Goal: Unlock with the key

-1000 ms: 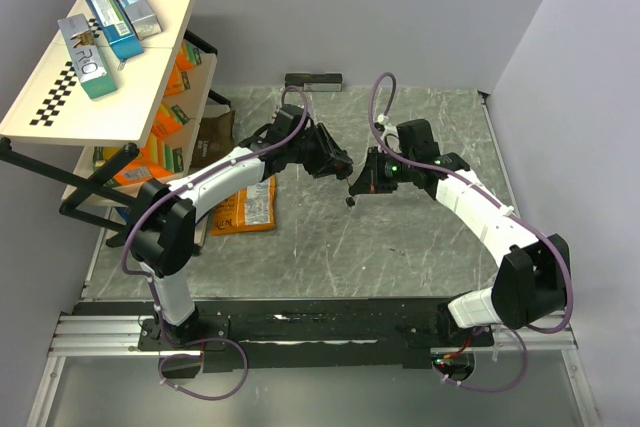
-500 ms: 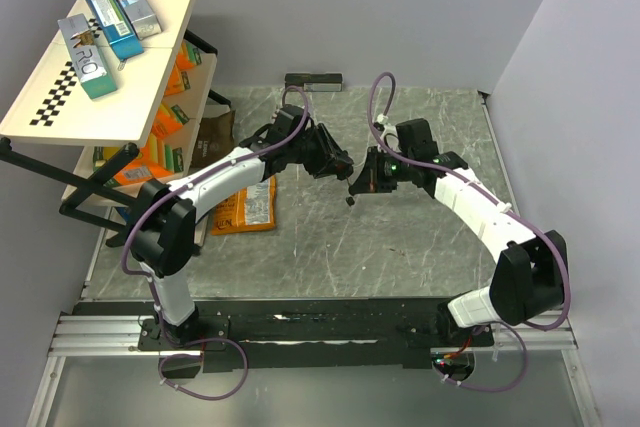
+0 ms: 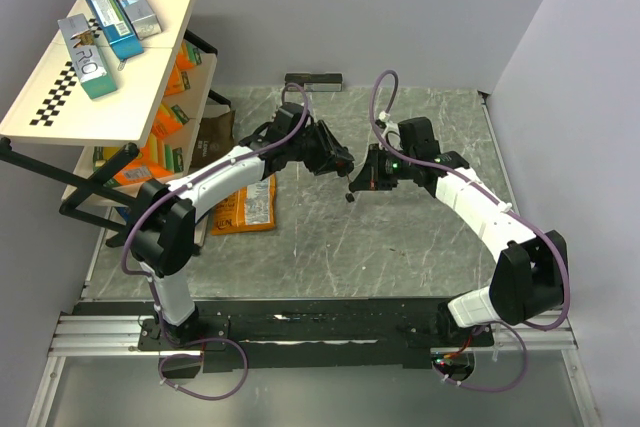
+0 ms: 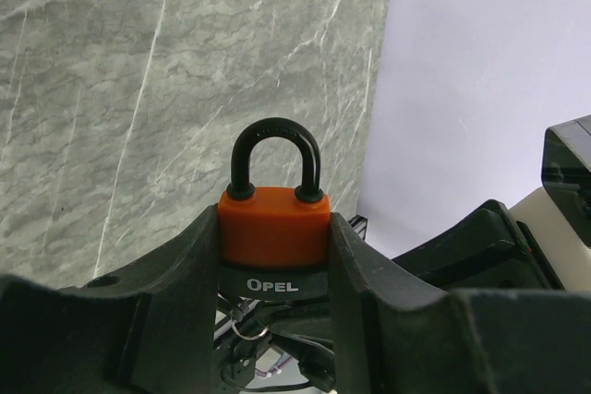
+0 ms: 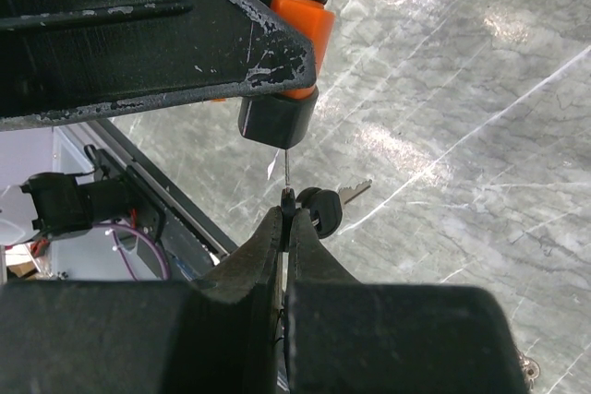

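My left gripper [image 3: 335, 160] is shut on a small orange-red padlock [image 4: 272, 219] with a black shackle [image 4: 275, 140] and a black "OPEL" base, held above the table. My left gripper also shows in its own wrist view [image 4: 274, 248]. My right gripper [image 5: 286, 202] is shut on the black head of the key [image 5: 288, 193]. The key's thin blade points at the padlock's black base [image 5: 277, 122], with its tip at or just short of it. A second black-headed key [image 5: 323, 208] hangs beside my right fingertips. In the top view my right gripper [image 3: 358, 179] sits just right of the left one.
A shelf rack [image 3: 60, 97] with boxes stands at the left. An orange packet [image 3: 245, 209] and a brown bag [image 3: 215, 132] lie beside it. A dark bar [image 3: 313, 80] lies at the back wall. Walls close the back and the right.
My right gripper with the key has edged slightly towards the padlock. The left arm has stayed put.
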Robot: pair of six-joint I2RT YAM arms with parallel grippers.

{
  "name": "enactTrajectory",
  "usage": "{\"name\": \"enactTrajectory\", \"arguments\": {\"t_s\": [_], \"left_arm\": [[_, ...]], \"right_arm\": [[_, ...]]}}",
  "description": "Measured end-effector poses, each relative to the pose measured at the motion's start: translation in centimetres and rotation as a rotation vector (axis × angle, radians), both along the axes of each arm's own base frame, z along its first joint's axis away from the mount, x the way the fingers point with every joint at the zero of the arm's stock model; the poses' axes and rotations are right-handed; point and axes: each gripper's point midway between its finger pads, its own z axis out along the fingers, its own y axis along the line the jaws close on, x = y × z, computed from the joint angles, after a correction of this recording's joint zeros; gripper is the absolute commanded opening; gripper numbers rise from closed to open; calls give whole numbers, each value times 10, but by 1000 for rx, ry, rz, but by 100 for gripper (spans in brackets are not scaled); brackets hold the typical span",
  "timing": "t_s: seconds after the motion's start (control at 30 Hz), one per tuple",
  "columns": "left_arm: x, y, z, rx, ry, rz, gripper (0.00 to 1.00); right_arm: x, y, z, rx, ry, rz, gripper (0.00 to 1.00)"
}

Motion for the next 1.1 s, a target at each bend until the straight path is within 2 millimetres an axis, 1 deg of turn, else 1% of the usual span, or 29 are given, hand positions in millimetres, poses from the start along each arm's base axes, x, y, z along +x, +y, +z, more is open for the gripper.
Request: {"name": "enactTrajectory", "arguments": {"t_s": [0.67,1.1], "left_arm": [[4,-3,2,-5,-5,0,1],[5,-5,5,-15,-14,-3,1]], "right_arm": [[4,-3,2,4,-11,-13,0],[5,-6,8,16,-20,-28,0]]}}
